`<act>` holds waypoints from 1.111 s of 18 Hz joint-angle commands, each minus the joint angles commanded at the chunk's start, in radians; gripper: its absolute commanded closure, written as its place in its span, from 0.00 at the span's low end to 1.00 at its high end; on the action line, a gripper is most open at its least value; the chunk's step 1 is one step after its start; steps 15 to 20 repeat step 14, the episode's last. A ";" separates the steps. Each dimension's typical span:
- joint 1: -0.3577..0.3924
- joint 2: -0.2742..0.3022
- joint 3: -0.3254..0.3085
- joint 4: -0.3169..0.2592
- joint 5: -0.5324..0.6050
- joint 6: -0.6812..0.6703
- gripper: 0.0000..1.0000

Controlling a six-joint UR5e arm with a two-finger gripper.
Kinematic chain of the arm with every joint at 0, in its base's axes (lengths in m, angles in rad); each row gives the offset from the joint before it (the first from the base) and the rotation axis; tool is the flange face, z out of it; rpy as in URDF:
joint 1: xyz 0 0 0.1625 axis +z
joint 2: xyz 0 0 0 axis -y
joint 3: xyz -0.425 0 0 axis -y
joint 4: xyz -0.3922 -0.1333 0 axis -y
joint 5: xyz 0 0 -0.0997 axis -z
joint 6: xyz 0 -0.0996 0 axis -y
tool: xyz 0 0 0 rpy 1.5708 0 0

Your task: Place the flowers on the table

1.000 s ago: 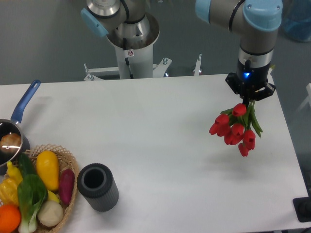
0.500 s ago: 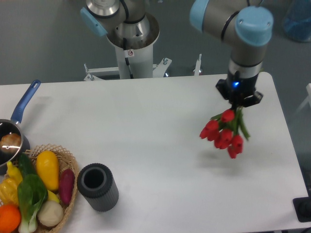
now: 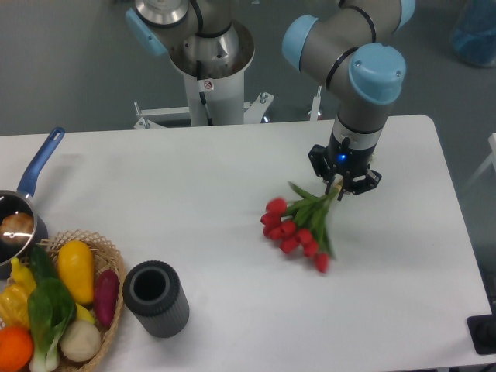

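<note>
A bunch of red tulips with green stems lies tilted low over the white table, its blooms pointing to the lower left and seeming to touch the tabletop. My gripper is shut on the stem ends at the bunch's upper right, right of the table's middle. The fingertips are mostly hidden by the gripper body and the leaves.
A dark grey ribbed cylinder vase stands at the front left. A wicker basket of vegetables sits at the front left corner. A pot with a blue handle is at the left edge. The robot base is behind the table.
My gripper has moved left and down with the tulips. The bunch, which hung above the table, has swung to the lower left and now lies low against the tabletop.
</note>
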 joint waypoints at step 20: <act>0.066 -0.021 0.009 0.101 0.020 0.032 0.00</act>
